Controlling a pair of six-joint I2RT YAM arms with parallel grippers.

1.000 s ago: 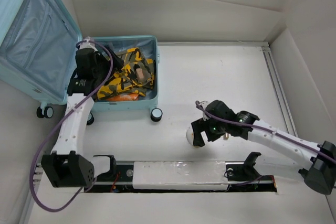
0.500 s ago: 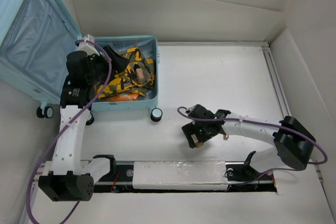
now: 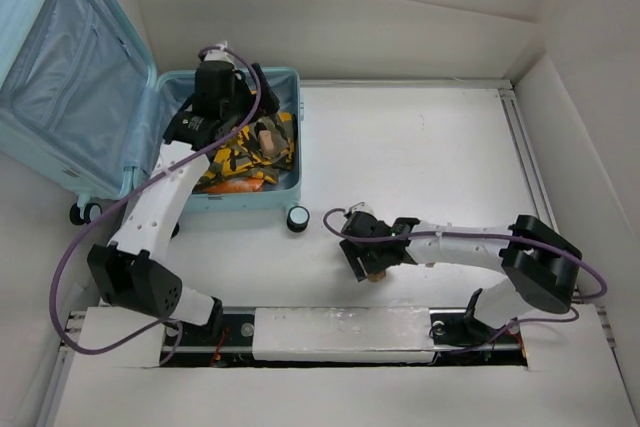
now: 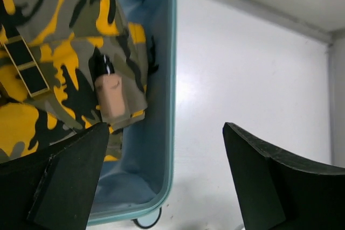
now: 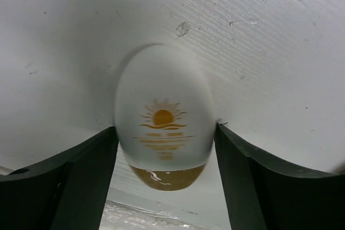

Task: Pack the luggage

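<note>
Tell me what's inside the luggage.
In the luggage: a yellow camouflage garment with a small tan item lying on it. An orange item shows at the garment's edge; anything else beneath the garment is covered.

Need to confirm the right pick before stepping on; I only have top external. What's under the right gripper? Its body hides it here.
Observer: Right wrist shows a white egg-shaped container with an orange sun print and a tan end. It lies on the white table between the fingers of the right gripper.
Operator: Gripped?
Observer: Can't tell; a finger sits at each of its sides, and it rests on the table.
Operator: Left gripper holding anything?
Observer: No; left wrist shows the left gripper open and empty, over the side wall of the light-blue hard-shell suitcase.
</note>
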